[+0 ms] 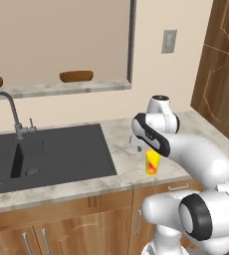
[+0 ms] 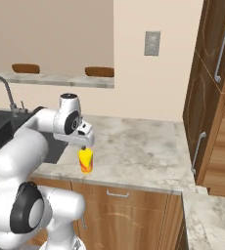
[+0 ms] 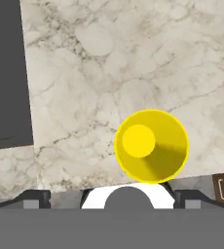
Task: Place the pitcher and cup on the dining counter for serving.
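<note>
The cup is small and yellow with a red-orange mark. It stands upright on the marbled worktop, close to the front edge and right of the sink. My gripper hangs just above it, pointing down. In the hand view I look straight into the cup, and the gripper is open with its tips wide apart and nothing between them. The dining counter runs along the back, raised above the worktop. The pitcher is out of view.
A black sink with a grey faucet lies left of the cup. Tall wooden cabinets close off the right side. Brown stool tops show behind the dining counter. A wall outlet sits above the worktop.
</note>
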